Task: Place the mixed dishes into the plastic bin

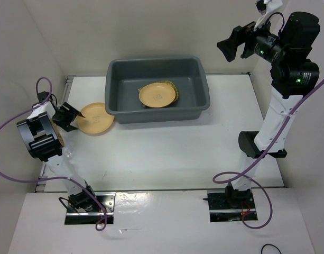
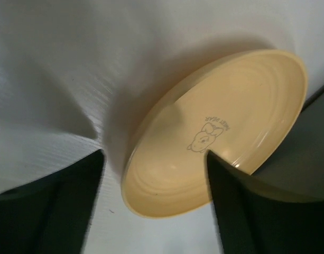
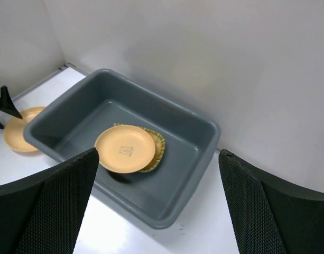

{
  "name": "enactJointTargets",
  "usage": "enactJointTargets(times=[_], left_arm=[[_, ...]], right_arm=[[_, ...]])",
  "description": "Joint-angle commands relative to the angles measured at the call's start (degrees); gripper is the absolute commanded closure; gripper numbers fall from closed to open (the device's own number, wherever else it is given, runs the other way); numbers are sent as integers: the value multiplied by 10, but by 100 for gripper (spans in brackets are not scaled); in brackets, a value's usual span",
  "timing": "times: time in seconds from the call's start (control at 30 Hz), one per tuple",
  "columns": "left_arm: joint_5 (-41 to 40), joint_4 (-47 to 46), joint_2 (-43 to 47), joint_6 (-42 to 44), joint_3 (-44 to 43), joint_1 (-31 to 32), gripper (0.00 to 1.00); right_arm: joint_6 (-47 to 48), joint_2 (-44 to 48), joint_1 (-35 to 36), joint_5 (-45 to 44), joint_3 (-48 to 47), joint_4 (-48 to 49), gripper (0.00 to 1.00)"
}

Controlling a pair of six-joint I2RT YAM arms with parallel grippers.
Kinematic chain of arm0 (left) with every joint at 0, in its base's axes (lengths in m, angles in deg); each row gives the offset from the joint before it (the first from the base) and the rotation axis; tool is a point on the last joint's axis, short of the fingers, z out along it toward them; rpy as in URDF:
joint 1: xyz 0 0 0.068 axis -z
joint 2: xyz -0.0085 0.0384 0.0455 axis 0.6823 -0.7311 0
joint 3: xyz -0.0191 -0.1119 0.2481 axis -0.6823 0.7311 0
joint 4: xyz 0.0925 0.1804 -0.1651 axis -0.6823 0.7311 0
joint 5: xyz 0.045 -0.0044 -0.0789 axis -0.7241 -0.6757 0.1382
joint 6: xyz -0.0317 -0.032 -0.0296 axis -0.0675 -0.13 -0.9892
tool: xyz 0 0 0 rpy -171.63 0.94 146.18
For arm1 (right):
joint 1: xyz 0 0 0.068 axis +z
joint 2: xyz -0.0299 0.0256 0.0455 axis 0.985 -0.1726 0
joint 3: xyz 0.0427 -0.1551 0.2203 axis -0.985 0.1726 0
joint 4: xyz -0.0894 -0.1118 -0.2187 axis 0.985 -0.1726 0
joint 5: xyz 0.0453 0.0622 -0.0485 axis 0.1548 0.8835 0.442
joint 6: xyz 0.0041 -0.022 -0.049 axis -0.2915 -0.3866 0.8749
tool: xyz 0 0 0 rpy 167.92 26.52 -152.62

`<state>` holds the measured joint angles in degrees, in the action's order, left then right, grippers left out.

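One pale-orange plate point(image 1: 95, 118) lies on the white table just left of the dark grey plastic bin point(image 1: 119, 114). My left gripper point(image 1: 77, 120) is at its left edge, open. In the left wrist view the plate's point(image 2: 214, 127) near rim lies between the dark fingers point(image 2: 51, 211), the right one overlapping the rim. A second plate point(image 1: 157, 95) rests inside the bin on the woven bamboo tray point(image 1: 175, 89). My right gripper point(image 1: 228, 47) is raised high at the back right, open and empty. It looks down on the bin point(image 3: 196, 132), plate point(image 3: 125, 148) and tray point(image 3: 159, 145).
White walls close in the table on the left, back and right. The bin stands against the back of the table. The right arm's column point(image 1: 272, 127) rises at the table's right edge. A purple cable point(image 1: 14, 127) loops beside the left arm.
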<state>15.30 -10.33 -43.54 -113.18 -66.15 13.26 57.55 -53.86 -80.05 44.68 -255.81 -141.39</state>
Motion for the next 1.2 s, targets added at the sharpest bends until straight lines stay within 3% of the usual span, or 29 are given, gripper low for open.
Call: enactJointTargets(times=[0.0, 0.07, 0.2, 0.23, 0.27, 0.47, 0.57, 0.8, 1.0, 1.17], left_arm=[[41, -4, -23, 35, -17, -3, 23], [64, -9, -36, 41, -17, -3, 39], [84, -19, -43, 46, -12, -3, 56], [84, -19, -50, 46, -12, -3, 65], [97, -25, -56, 46, -7, -3, 80], [112, -31, -63, 51, -7, -3, 100], [101, -31, -44, 34, -7, -3, 100], [-30, -38, 89, -94, -45, -3, 100], [3, -38, 111, -201, -135, 10, 100], [73, -115, 111, -276, -180, 58, 100]], right_arm=[[-45, 9, -4, -2, -2, -27, 2], [-51, 9, -5, -10, -8, -27, 2], [-58, 14, -10, -21, 4, -27, 2], [-58, 14, -16, -26, 9, -27, 2], [-58, 21, -16, -26, 17, -27, 2], [-58, 21, -32, -36, 17, -27, 2], [-58, 21, -32, -42, 17, -27, 2], [-58, 21, -32, -58, 12, -27, 2], [-58, 26, -32, -58, 23, -27, 2], [-52, 36, -32, -63, 29, -27, 2]])
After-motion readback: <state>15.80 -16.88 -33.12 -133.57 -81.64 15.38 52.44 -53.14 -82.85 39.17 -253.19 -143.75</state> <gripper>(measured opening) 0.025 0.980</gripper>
